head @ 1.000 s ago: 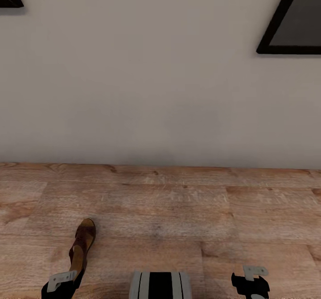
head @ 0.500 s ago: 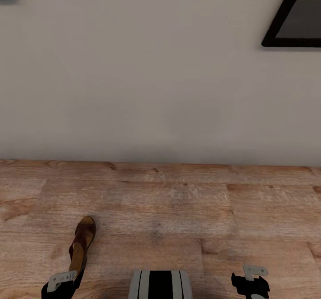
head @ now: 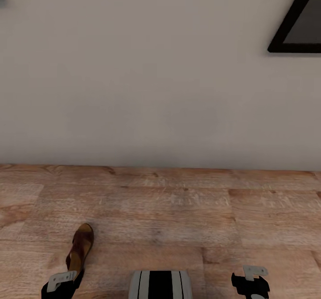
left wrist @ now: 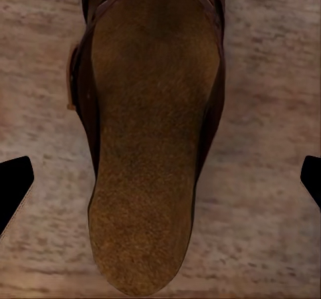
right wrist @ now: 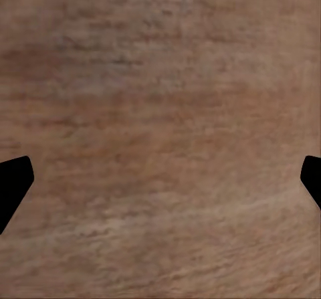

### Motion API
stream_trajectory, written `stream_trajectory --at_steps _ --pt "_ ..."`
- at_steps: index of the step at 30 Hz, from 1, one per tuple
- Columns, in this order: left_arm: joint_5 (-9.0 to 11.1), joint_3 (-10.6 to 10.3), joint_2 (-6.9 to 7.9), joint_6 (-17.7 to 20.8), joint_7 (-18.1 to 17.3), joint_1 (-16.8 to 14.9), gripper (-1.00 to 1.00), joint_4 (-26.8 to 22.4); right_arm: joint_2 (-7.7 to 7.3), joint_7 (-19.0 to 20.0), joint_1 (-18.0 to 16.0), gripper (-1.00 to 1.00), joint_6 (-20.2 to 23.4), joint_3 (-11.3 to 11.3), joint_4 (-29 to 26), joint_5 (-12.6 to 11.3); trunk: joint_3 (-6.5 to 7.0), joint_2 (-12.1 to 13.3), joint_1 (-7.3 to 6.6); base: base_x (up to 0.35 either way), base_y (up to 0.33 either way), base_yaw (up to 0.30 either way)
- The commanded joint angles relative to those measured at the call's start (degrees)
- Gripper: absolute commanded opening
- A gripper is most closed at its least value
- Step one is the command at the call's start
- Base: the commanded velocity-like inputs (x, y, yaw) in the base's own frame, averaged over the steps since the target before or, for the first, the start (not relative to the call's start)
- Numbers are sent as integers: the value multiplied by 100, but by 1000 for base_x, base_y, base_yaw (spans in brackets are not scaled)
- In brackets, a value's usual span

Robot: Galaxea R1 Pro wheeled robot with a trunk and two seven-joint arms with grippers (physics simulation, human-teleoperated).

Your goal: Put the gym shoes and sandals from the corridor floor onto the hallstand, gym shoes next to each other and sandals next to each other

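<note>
1. The sandal point(head: 80, 248) lies on the corridor floor point(head: 178, 214), directly under the left gripper point(left wrist: 160, 178); its jaws stand wide, one on each side of the insole.
2. Lower straight down and close across the narrow middle, I think.
3. The right gripper point(right wrist: 160, 178), also wide, holds nothing over bare floor.

One brown leather sandal point(head: 80, 251) with a tan insole lies flat on the light wood-plank corridor floor point(head: 178, 209), directly beneath the left gripper point(left wrist: 160, 178), its length running between the spread fingers, untouched by them.
</note>
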Motion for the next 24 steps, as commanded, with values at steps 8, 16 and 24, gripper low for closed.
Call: stream_trajectory --at_steps 8,16,24 --pt "0 2 0 0 0 -1 100 2 -1 0 0 100 0 -1 0 0 0 0 0 71 0 0" --pt "0 3 0 0 0 2 100 2 -2 0 0 100 0 0 0 0 0 0 0 80 16 0" --pt "0 3 0 1 0 3 100 4 -2 0 0 100 0 -1 0 0 0 0 0 138 49 0"
